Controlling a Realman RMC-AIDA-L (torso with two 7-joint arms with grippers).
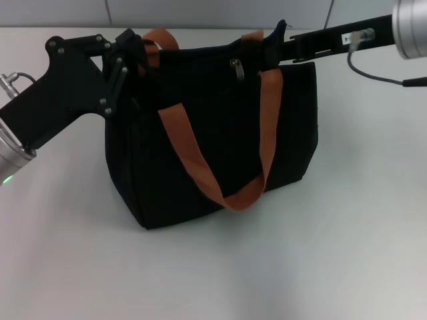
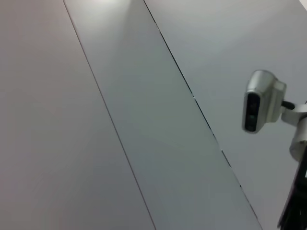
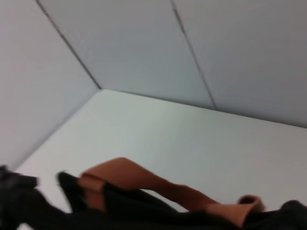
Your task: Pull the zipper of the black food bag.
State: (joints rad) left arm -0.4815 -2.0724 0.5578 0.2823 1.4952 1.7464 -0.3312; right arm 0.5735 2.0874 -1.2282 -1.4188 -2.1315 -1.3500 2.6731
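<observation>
The black food bag (image 1: 220,147) stands upright in the middle of the white table (image 1: 347,253) in the head view, its rust-brown strap handles (image 1: 200,167) hanging down its front. The silver zipper pull (image 1: 236,69) hangs free on the top edge, right of the middle, with no gripper on it. My left gripper (image 1: 133,50) is at the bag's top left end, next to a strap. My right gripper (image 1: 280,39) is shut on the bag's top right corner, where the fabric peaks up. The right wrist view shows the bag's top (image 3: 134,211) and a strap (image 3: 134,179).
Grey wall panels (image 1: 220,12) run behind the table's far edge. A cable (image 1: 373,75) hangs from my right arm above the table to the bag's right. The left wrist view shows only wall panels and a silver camera unit (image 2: 261,108).
</observation>
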